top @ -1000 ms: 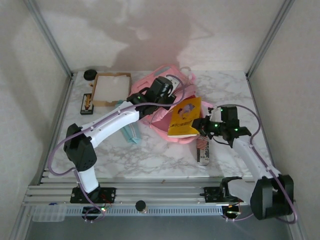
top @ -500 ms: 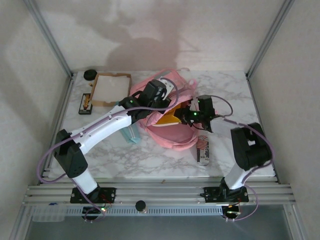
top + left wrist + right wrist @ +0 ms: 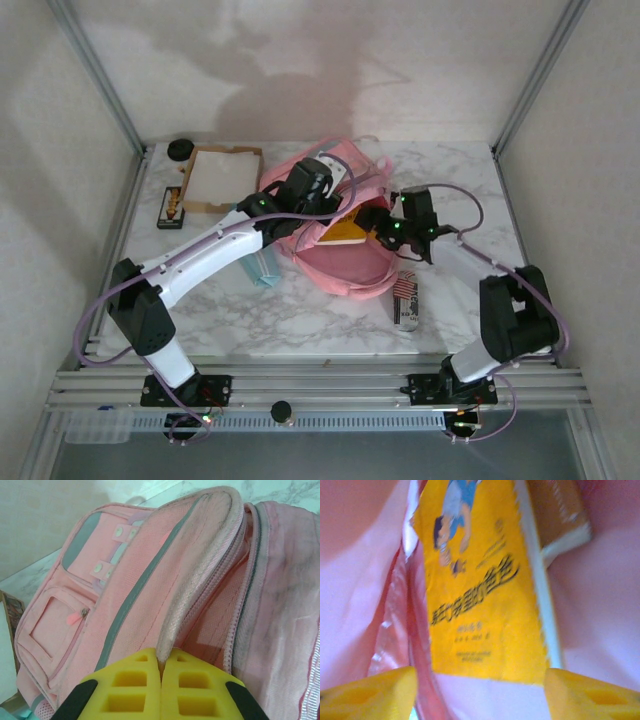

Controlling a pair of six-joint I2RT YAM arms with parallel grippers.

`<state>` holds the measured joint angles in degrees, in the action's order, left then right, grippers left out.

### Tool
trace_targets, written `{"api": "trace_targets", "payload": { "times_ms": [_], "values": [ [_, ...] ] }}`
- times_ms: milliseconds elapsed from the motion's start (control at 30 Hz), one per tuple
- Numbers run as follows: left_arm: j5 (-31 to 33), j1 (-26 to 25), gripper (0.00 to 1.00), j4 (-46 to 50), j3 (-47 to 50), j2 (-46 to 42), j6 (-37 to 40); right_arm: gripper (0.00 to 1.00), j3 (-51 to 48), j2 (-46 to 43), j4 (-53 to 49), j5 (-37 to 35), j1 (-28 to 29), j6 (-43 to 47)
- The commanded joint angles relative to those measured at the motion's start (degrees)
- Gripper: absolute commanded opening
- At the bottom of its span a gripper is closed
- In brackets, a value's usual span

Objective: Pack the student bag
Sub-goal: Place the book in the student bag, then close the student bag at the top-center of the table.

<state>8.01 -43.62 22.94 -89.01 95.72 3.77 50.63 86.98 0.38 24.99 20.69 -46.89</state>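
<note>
The student bag, a pink backpack, lies in the middle of the table with its main opening held apart. My left gripper is shut on the padded rim of its flap, the yellow fingertips pinching the pink edge. My right gripper sits at the bag's mouth, open, its yellow fingers wide apart. A yellow book with a cartoon cover lies loose inside the pink lining, beyond the fingers. A corner of it shows in the opening. A brown-covered book lies beside it.
A shallow cardboard box stands at the back left, with a black round thing and a small dark box near it. A light-blue pouch lies left of the bag. A red-and-white striped case lies at the right front.
My right arm carried the yellow book from beside the bag into its opening, then the jaws opened and let it go. The left gripper kept its hold on the flap.
</note>
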Motion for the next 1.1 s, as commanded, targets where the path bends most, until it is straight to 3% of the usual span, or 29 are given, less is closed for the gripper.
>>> {"api": "trace_targets", "payload": {
  "times_ms": [0,133,233,367,467,600,767,933,1067],
  "values": [
    [0.3,0.7,0.00,-5.7,-0.8,-2.1,-2.7,0.55,-5.1,-1.7,0.1,-4.5,3.9,-4.4],
    [-0.6,0.6,0.00,-4.5,-1.7,-1.2,-2.8,0.42,-4.9,1.2,4.2,-5.3,7.9,-6.9],
    [-1.6,0.6,0.00,-4.5,-1.6,-1.1,-3.3,0.23,-2.0,6.2,6.0,-9.9,7.9,-6.5],
    [-4.4,0.1,0.00,-4.3,-0.9,-1.2,-4.6,0.13,3.6,11.3,11.9,-13.7,5.8,-3.8],
    [-5.3,-0.7,0.00,-5.3,-0.3,-0.8,-5.9,0.16,7.2,13.6,14.9,-15.5,4.0,-1.0],
    [-5.0,-0.9,0.00,-6.7,-1.0,1.2,-9.7,0.16,9.5,15.0,9.5,-15.4,2.9,1.9],
    [-4.2,-0.9,0.00,-8.0,-3.7,6.0,-15.3,0.22,-1.8,3.6,2.6,-13.6,1.5,4.4],
    [-5.9,-1.1,0.00,-9.0,-7.9,13.2,-20.8,0.27,-9.5,-12.5,-11.4,-19.3,-0.5,7.7],
    [-8.2,-2.2,0.00,-8.8,-11.5,18.5,-23.8,0.28,-8.9,-19.2,-23.0,-24.8,-2.0,9.5]
  ]
}}
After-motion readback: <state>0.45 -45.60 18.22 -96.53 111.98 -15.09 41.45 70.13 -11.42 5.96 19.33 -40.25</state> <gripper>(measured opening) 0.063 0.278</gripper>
